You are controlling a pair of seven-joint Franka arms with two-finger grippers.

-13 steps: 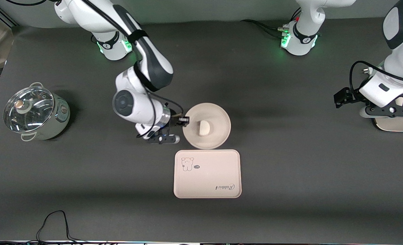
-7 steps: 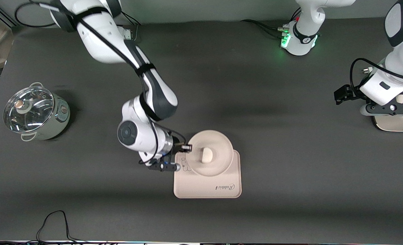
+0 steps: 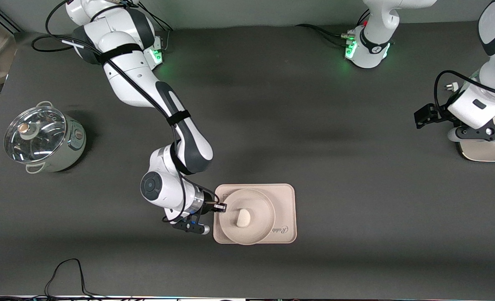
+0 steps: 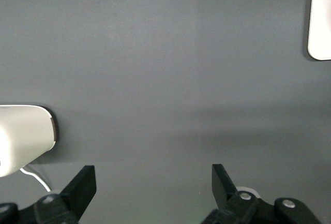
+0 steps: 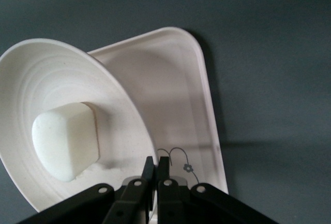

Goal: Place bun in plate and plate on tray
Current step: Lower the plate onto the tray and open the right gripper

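Note:
The off-white bun (image 3: pixel 243 218) lies in the round cream plate (image 3: pixel 264 228). The plate is over the rectangular tray (image 3: pixel 285 196), covering its drawing and part of the lettering. I cannot tell whether the plate touches the tray. My right gripper (image 3: pixel 221 207) is shut on the plate's rim at the side toward the right arm's end of the table. In the right wrist view the closed gripper (image 5: pixel 156 168) pinches the rim of the plate (image 5: pixel 57 74), with the bun (image 5: pixel 66 140) inside and the tray (image 5: pixel 181 100) beneath. My left gripper (image 4: pixel 153 180) is open and empty over bare table at the left arm's end.
A pale green pot with a glass lid (image 3: pixel 42 138) stands at the right arm's end of the table. A pale flat object (image 3: pixel 487 151) lies under the left arm's hand. Cables (image 3: pixel 65 271) run along the table edge nearest the front camera.
My right gripper has carried the plate with the bun toward the front camera, from the bare table beside the tray to over the tray, and lower. The left arm has barely moved.

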